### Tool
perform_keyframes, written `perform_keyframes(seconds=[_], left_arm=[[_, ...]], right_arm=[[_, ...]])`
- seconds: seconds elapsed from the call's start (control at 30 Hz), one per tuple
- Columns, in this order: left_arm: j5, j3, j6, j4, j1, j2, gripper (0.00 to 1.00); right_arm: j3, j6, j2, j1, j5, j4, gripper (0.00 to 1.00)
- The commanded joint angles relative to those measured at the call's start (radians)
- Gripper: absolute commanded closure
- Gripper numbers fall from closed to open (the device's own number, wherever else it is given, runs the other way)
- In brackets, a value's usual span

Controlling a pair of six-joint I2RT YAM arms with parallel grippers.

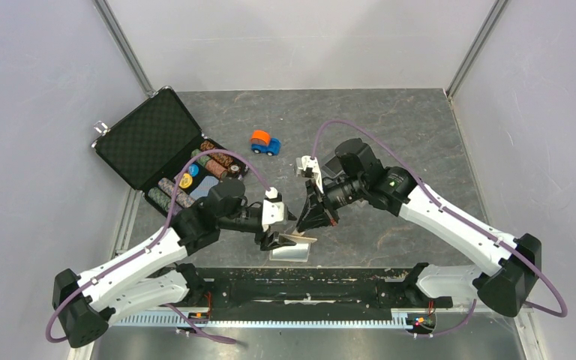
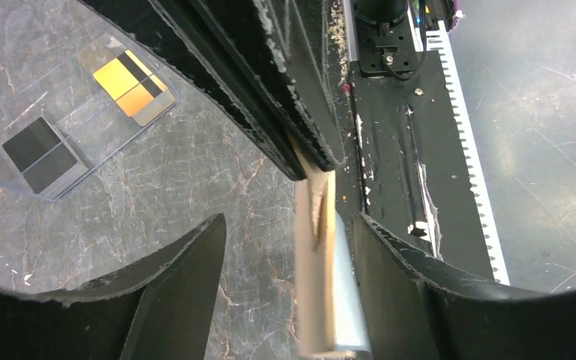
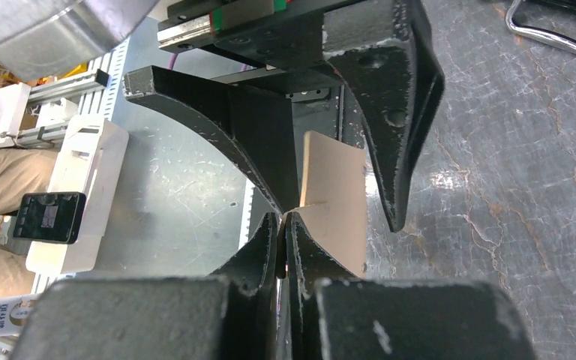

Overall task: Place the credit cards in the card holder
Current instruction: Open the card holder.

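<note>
Two claws meet at the card holder (image 3: pixel 334 195): our right claw (image 3: pixel 283 219) pinches its edge, so we should close the wide left claw (image 2: pixel 289 225) squarely around it.

card holder (image 2: pixel 316 270): matt beige leather-look, smooth. left gripper (image 2: pixel 289 219): matt black plastic, edges chipped and rough. gold card (image 2: pixel 133 86): metallic sheen; black card (image 2: pixel 41 150): duller satin; clear tray (image 2: pixel 82 124) under them: glossy plastic. table (image 1: pixel 390 120): matt grey stone-look, veined, scuffed. briefcase (image 1: pixel 146 139): black dimpled foam lining, shiny metal handle (image 3: pixel 562 37). toy car (image 1: pixel 265 142): glossy plastic
</note>
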Motion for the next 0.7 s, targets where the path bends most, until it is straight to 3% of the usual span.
perform_keyframes(seconds=[0.0,0.27,0.4,0.47,0.57,0.67], left_arm=[[0.019,-0.004,-0.041,-0.022,0.001,-0.015,0.31],[0.018,-0.015,-0.099,0.015,0.001,-0.013,0.43],[0.017,-0.008,-0.157,0.031,0.001,-0.015,0.64],[0.001,-0.007,-0.21,0.048,0.001,-0.024,0.79],[-0.036,-0.002,-0.323,0.07,0.001,-0.036,0.97],[-0.091,0.012,-0.459,0.07,0.001,-0.047,0.98]], right_arm=[[0.047,0.01,-0.018,-0.017,0.0,0.042,1.0],[0.011,0.077,-0.04,-0.022,-0.006,0.133,1.0],[-0.032,0.143,-0.052,-0.022,0.033,0.197,0.97],[-0.059,0.187,-0.062,-0.023,0.085,0.241,0.81],[-0.104,0.267,-0.085,-0.024,0.176,0.298,0.38],[-0.147,0.314,-0.124,-0.024,0.291,0.307,0.05]])
